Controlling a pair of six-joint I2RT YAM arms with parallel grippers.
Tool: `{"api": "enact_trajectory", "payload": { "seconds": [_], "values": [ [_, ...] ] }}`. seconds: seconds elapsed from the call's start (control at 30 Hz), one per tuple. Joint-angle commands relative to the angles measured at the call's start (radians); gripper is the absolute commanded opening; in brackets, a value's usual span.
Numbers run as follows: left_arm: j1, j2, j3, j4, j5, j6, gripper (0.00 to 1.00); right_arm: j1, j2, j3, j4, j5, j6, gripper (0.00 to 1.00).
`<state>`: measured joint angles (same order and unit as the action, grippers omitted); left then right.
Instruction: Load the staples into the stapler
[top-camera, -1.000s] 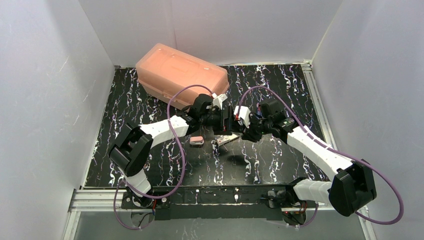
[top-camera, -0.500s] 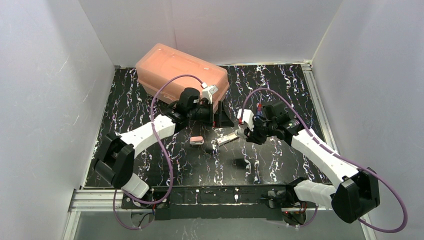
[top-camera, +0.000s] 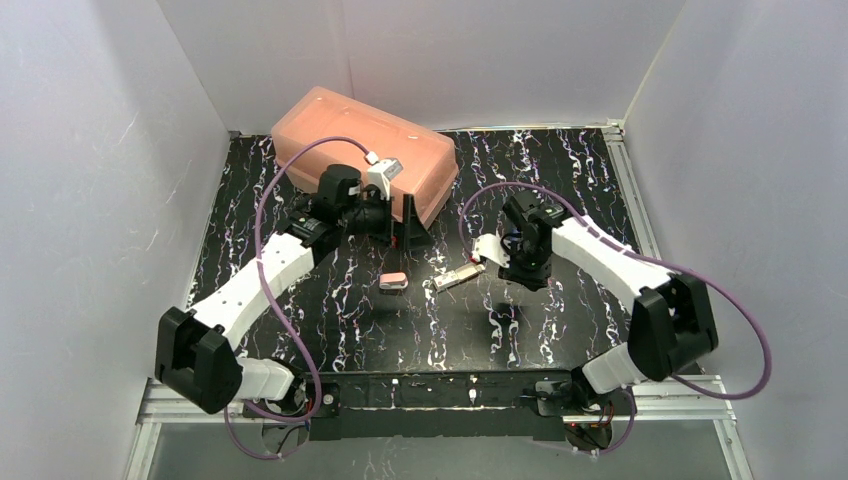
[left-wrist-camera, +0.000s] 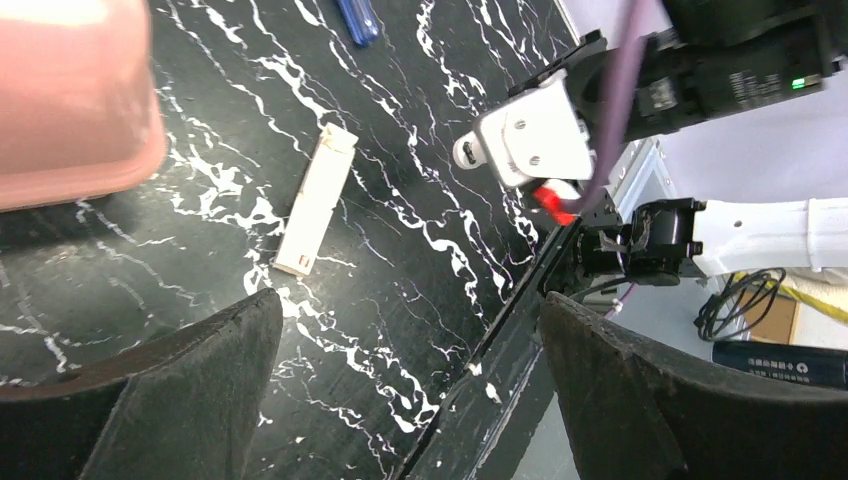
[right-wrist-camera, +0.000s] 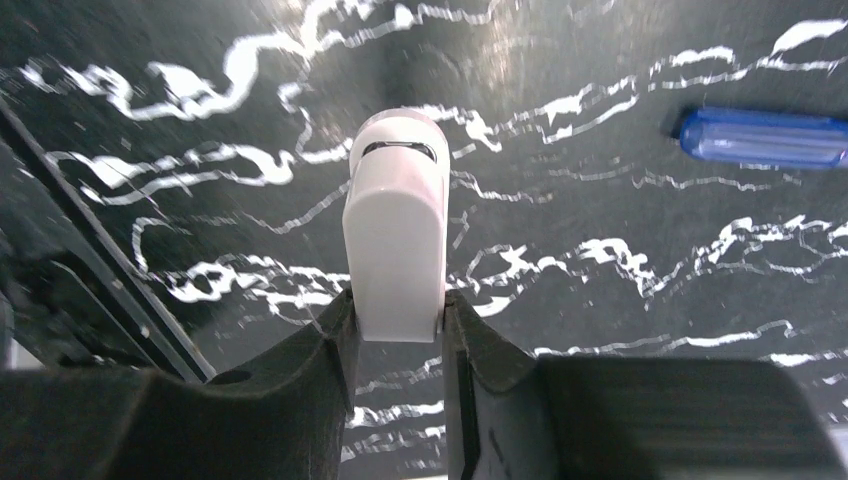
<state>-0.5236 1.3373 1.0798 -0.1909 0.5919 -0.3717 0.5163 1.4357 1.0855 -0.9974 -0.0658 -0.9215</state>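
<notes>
Between the fingers (right-wrist-camera: 330, 345) of the right gripper (right-wrist-camera: 395, 312) a white stapler (right-wrist-camera: 395, 225) is clamped by its near end. Its rounded far end is pointed down at the black marbled table (top-camera: 560, 330), above which it is held. The fingers (left-wrist-camera: 190, 380) of the left gripper (left-wrist-camera: 408, 320) are spread wide and nothing is held between them; this gripper is placed just beside the pink box (top-camera: 350, 140) at the back. On the table between the two grippers a narrow white strip (left-wrist-camera: 316, 200) is laid flat, apart from both; whether it is the staples cannot be told. A small pink object (top-camera: 394, 282) is seen near it, and a blue object (right-wrist-camera: 760, 135) is lying beyond the stapler.
</notes>
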Motion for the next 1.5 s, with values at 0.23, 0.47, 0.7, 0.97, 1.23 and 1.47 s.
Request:
{"api": "enact_trajectory", "payload": {
  "seconds": [0.23,0.47,0.7,0.97,1.23,1.47],
  "values": [
    [0.103,-0.120,0.007,-0.092,0.002,0.031,0.98,-0.002,0.282,0.152,-0.073,0.166,-0.126,0.08],
    [0.142,-0.140,-0.018,-0.066,0.028,0.021,0.98,0.043,0.408,0.199,-0.053,0.222,-0.152,0.10],
    [0.167,-0.149,-0.050,-0.033,0.054,0.003,0.98,0.071,0.433,0.127,0.093,0.190,-0.149,0.20],
    [0.178,-0.146,-0.065,-0.012,0.065,-0.009,0.99,0.074,0.372,0.065,0.223,0.152,-0.169,0.54],
    [0.188,-0.151,-0.069,-0.007,0.069,-0.010,0.99,0.075,0.324,0.003,0.284,0.149,-0.165,0.67],
    [0.195,-0.164,-0.060,-0.026,0.052,0.012,0.99,0.076,0.299,0.009,0.260,0.136,-0.160,0.69]
  ]
}}
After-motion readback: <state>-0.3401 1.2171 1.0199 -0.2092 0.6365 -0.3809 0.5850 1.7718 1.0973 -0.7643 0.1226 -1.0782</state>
